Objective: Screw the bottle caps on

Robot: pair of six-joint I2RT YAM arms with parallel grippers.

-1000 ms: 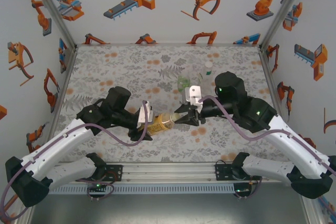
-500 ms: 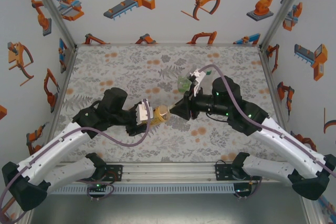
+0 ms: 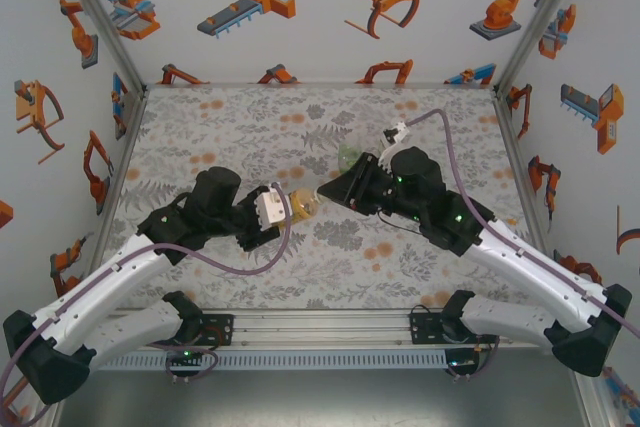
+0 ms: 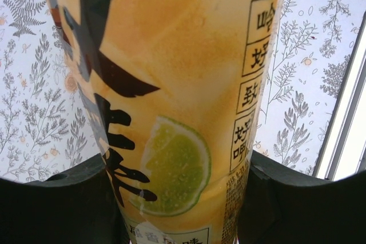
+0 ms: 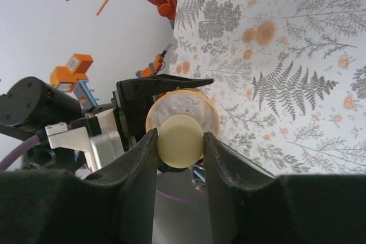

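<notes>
Right claw [image 5: 180, 137], newly rolled, around cap [image 5: 180, 131]

A pale cover [image 3: 210, 122] lies over the whole table, printed with grey ferns, leaves and small orange flowers. White walls stand on three sides: the back wall [image 3: 320, 47], the left wall [image 3: 50, 177] and the right wall [image 3: 595, 197]. All carry drawings of orange and grey robot parts, for example a claw [image 3: 385, 2]. Two metal posts [image 3: 100, 19] rise slanting from the far corners. Along the near edge runs an aluminium rail [image 3: 320, 327], and just below it a perforated strip [image 3: 320, 358].
</notes>
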